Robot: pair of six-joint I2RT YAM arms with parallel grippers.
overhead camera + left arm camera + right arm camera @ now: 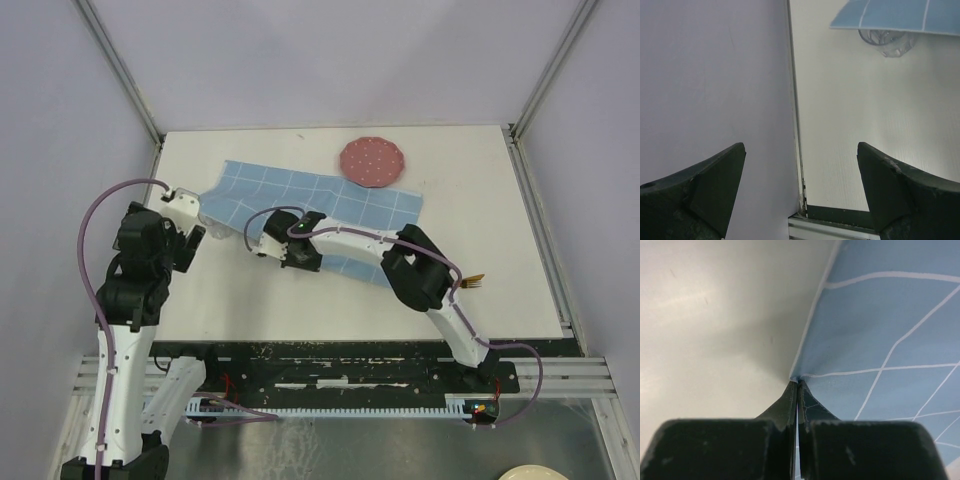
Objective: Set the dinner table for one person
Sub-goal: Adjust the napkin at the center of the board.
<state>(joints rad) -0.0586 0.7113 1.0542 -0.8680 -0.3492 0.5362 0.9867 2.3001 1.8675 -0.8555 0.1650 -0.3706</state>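
right gripper (pixel 798 385): pinched fully shut on the near edge of the blue placemat (pixel 890 340), with the cloth caught right at the fingertips, so it's a pretty thin bite
left gripper (pixel 800 165): wide open, nothing in it, hanging by the left edge of the dinner table (pixel 250 300)
dinner table: the big white top under everything; the placemat lies skewed across the middle of it
plate (pixel 372 162): red with dots, sitting partly on the mat's far edge
glass (pixel 887 42): clear, half hidden under the mat's left corner
step, my guess: drag the mat square and closer to the near side
how I'd do it: pull low and slow so the cloth slides flat instead of lifting; a grip that thin will probably slip if yanked
watch out: the plate may ride along or slide off the mat's edge, and the draped corner could knock the glass
tip: the open left gripper is near the glass, so I'd clear it first
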